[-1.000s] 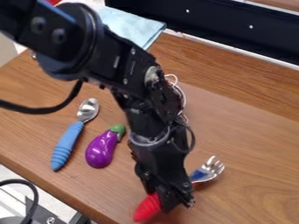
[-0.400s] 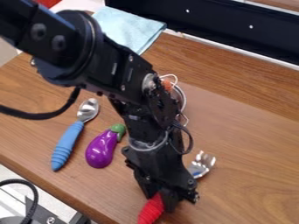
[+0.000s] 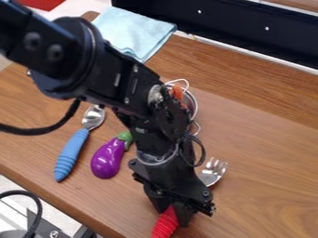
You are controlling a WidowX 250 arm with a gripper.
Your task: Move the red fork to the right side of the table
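The black gripper (image 3: pixel 175 216) hangs down near the bottom of the camera view, over the table (image 3: pixel 270 148), its fingers closed on the red fork (image 3: pixel 165 227); the fork's ribbed red handle sticks out below them, close to the table's near edge, and its metal tines point up and to the right from behind the gripper; to the left of the gripper, apart from it, lies a purple toy eggplant (image 3: pixel 107 160) with its green cap pointing up and right; just beyond that lies a spoon (image 3: pixel 70 152), blue handle toward the near edge, metal bowl away from it; behind the arm, a round container (image 3: pixel 194 103) with thin white wire shows in part, something orange (image 3: pixel 177 93) at it; farther back lies a light blue cloth (image 3: pixel 131 33), near a long black panel (image 3: pixel 233 30).
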